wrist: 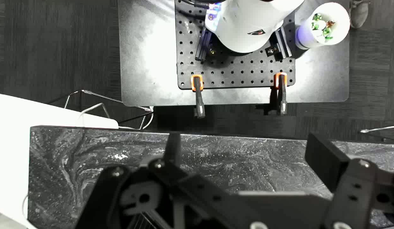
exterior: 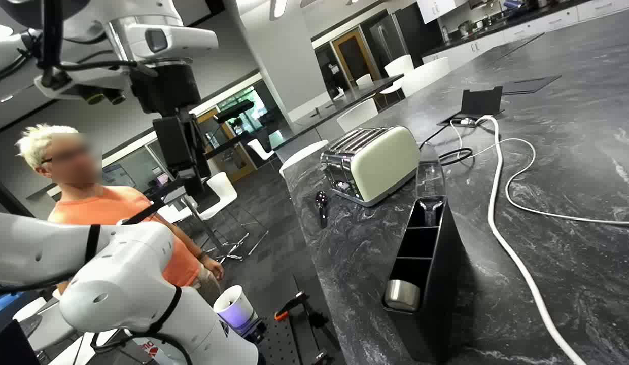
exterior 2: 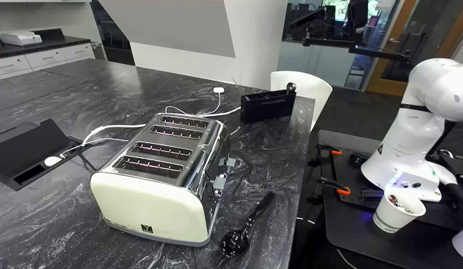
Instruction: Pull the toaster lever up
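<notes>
The toaster (exterior: 385,165) has cream sides and a shiny slotted silver top; in an exterior view it stands upright on the dark marbled table (exterior 2: 149,209). Two small grey lever tabs stick out of its silver end face, a near lever (exterior 2: 219,182) and a far lever (exterior 2: 230,162). Their exact height in their slots is hard to tell. My gripper (exterior: 195,185) hangs in the air, fingers down, apart from the toaster. In the wrist view my gripper (wrist: 243,143) is open with nothing between the fingers. The toaster is not recognisable in the wrist view.
A black spoon-like utensil (exterior 2: 237,239) lies before the toaster's lever end. A black open-topped box (exterior: 439,284) stands beside the toaster on the table. White cables (exterior: 497,203) run across the table. A white cup (wrist: 340,28) and clamps (wrist: 198,95) sit at my base. A person (exterior: 127,197) stands behind.
</notes>
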Action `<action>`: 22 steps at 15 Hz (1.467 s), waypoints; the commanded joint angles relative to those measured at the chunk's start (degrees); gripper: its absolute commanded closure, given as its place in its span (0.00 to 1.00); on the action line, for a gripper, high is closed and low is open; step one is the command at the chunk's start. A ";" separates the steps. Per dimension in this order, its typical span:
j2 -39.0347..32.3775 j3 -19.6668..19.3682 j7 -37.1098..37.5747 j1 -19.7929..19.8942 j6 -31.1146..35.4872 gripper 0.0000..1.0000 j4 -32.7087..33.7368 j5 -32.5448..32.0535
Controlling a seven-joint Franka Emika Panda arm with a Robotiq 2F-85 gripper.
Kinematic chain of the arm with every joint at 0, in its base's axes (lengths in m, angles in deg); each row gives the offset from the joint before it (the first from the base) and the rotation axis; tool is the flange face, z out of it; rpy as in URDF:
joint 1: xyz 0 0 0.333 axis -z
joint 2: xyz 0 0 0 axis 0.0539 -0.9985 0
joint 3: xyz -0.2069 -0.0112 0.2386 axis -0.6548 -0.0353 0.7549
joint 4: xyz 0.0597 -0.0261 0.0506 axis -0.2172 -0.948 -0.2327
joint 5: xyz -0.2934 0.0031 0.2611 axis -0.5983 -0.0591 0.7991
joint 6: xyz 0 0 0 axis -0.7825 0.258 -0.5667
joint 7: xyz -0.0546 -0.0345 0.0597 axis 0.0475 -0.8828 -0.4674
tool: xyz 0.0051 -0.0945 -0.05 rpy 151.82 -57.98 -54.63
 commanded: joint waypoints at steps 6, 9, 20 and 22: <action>0.00 -0.22 0.19 -0.35 -0.11 0.00 0.11 -0.09; 0.00 -0.22 0.19 -0.35 -0.11 0.00 0.11 -0.09; 3.75 8.66 6.41 -5.17 14.24 0.00 -8.88 12.59; 3.29 12.21 10.91 -6.11 23.37 0.00 -11.87 16.27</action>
